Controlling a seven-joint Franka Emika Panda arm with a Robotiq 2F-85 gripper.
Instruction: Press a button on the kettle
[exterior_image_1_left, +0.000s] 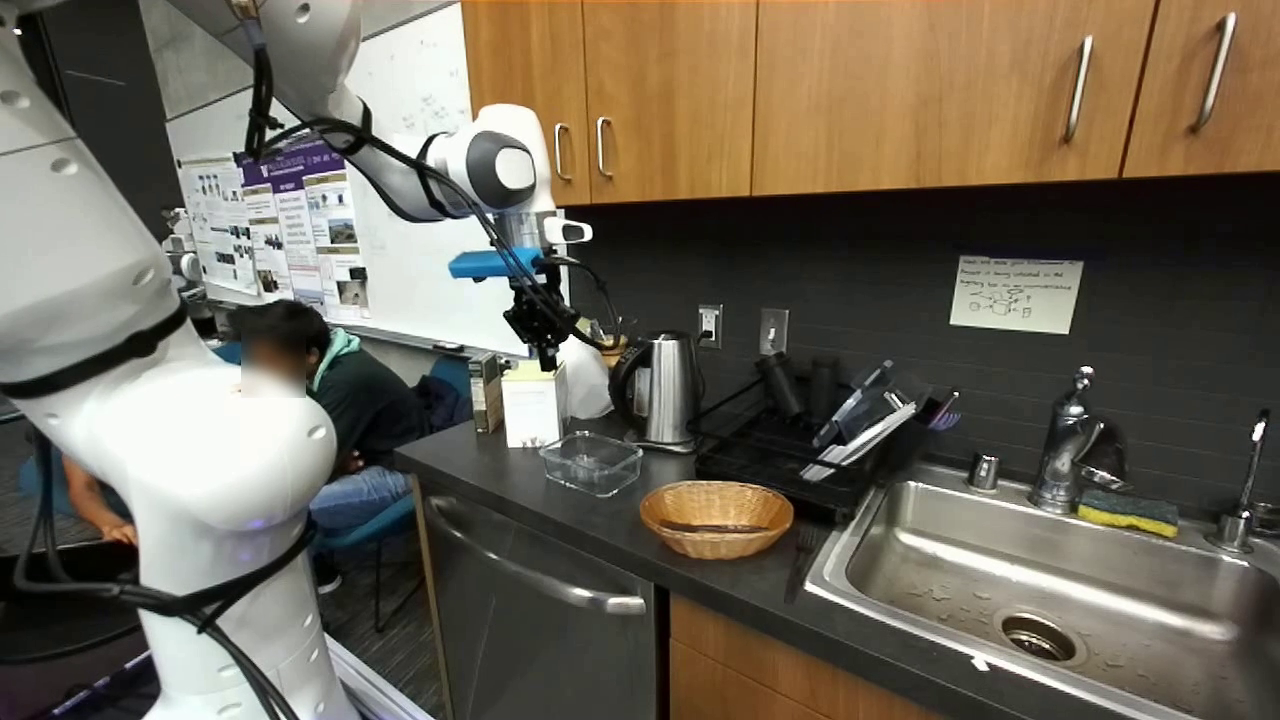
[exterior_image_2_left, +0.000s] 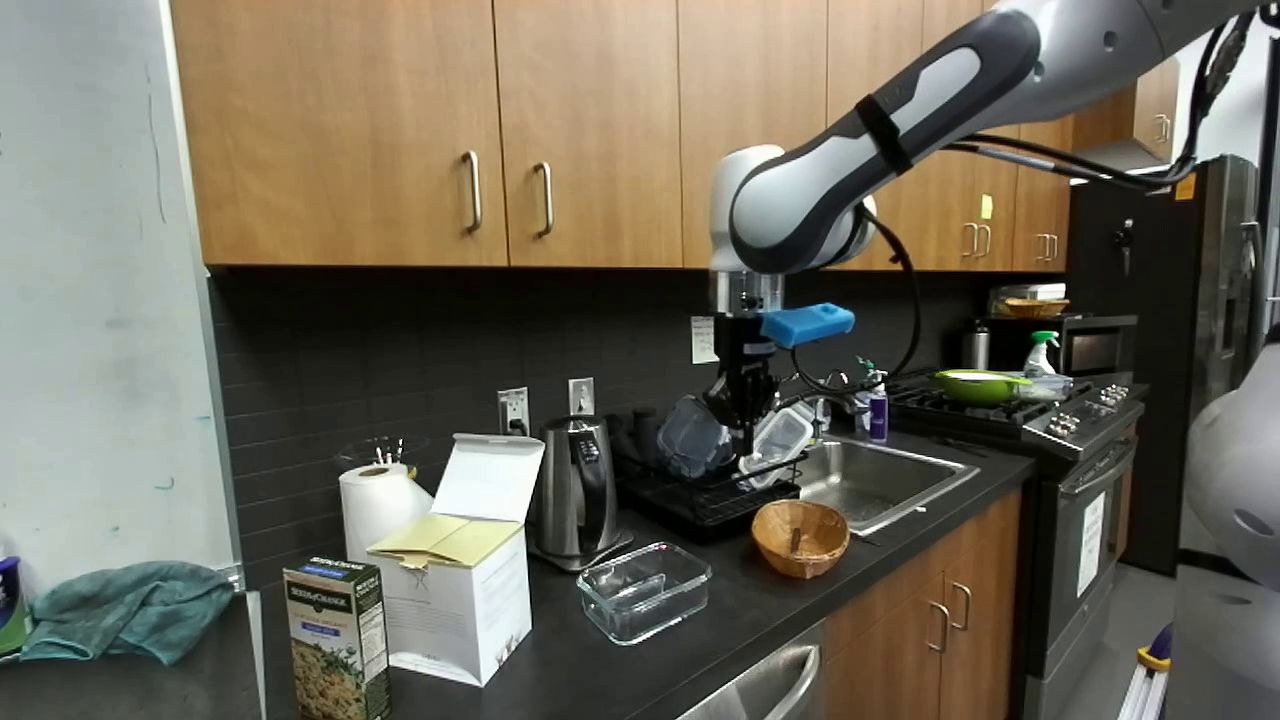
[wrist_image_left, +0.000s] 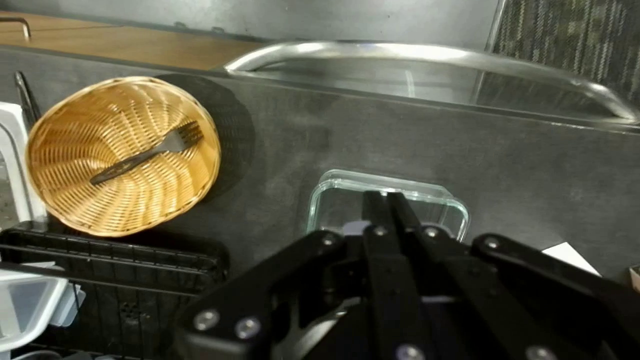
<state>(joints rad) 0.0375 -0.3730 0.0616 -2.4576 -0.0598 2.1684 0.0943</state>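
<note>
1. Steel and black, the kettle (exterior_image_1_left: 672, 395) stood upright near the wall (exterior_image_1_left: 880, 270), its long axis vertical.
2. Wallward was the way I had to go: the gripper (wrist_image_left: 385, 196) hung over the counter (wrist_image_left: 450, 145) on the kettle's room side, as I read both exterior views together. How its height matched the kettle's top, I couldn't settle.
3. I had the fingers (wrist_image_left: 373, 210) drawn together into one narrow tip, nothing visible between them, a fair shape for pressing.
4. In an exterior view the handle (exterior_image_2_left: 597, 490) was on the kettle's room side, with what looked like buttons (exterior_image_2_left: 588, 450) at its upper end, their marks too small to read.
5. Near the kettle, to its room side, sat the dish (exterior_image_2_left: 660, 615), under the fingers in my wrist view; low enough, I judged, to pass over.
6. On one flank of the kettle was the rack (exterior_image_2_left: 725, 500), with the basket (exterior_image_1_left: 710, 543) farther out to the room side; on the opposite flank stood the box (exterior_image_2_left: 505, 600). Swinging wide risked a knock.
7. Pressing hadn't begun, I judged; the next move called for a straight reach to the kettle, then a gentle push, since it might slide.
</note>
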